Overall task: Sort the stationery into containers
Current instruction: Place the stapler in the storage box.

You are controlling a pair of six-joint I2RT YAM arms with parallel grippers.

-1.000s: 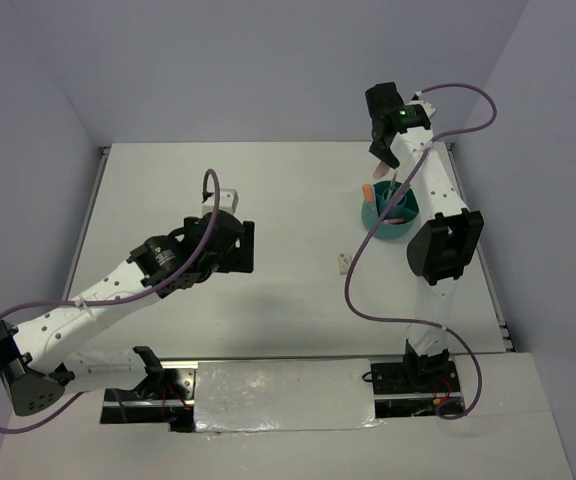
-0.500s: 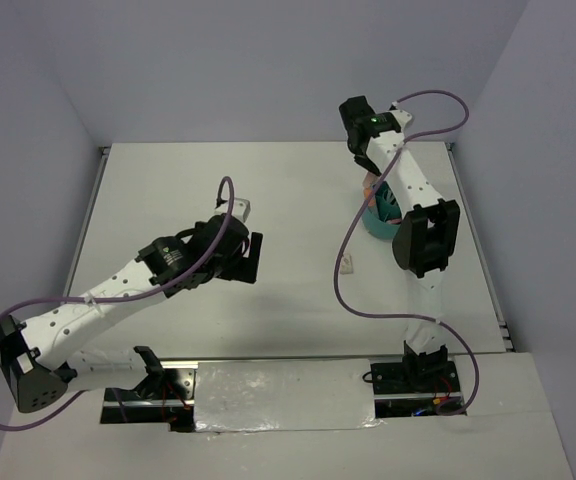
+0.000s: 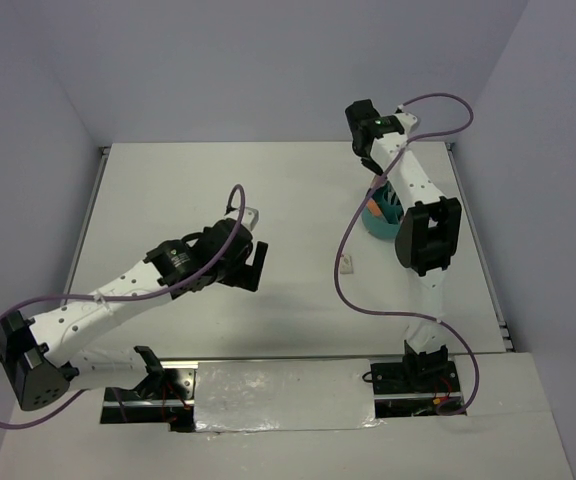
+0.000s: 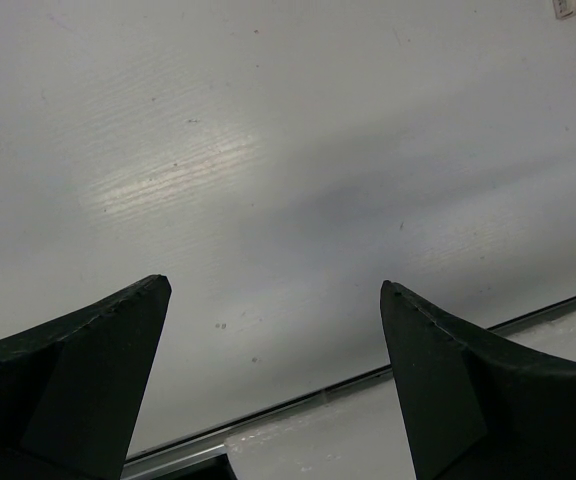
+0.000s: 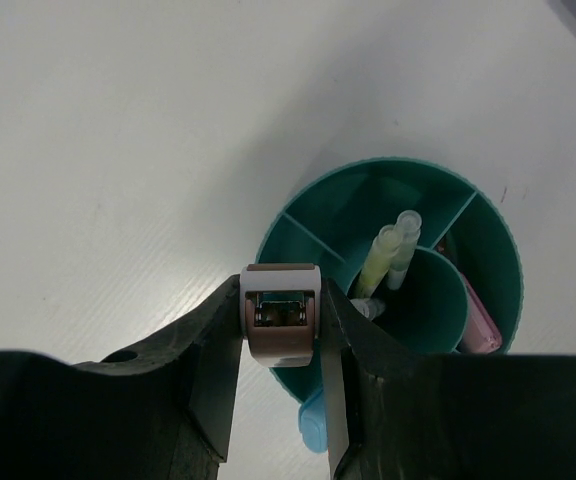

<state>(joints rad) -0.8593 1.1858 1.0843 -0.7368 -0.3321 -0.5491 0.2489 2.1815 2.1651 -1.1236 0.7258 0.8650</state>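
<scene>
We are starting at the left: the left gripper is hanging wide open over the bare table, holding nothing. Its wrist view is showing only spread fingers, plain surface and, in the top-right corner, the edge of a small white piece. The top view is placing that piece alone on the table, between the two arms. Going right, the teal organiser is sitting under the right arm, which is mostly hiding it from above. The right wrist view is showing what the top view cannot: the right gripper, part closed, is pinching a small brown-and-white block by its two flat sides, just above the organiser's near rim. Inside, yellow pens are standing in one compartment and a pink highlighter is leaning in another. A blue piece is showing by the near wall, inside or outside we cannot tell. We are judging the block light, stiff and a bit slick, so a side pinch suits it, though it may twist when let go.
</scene>
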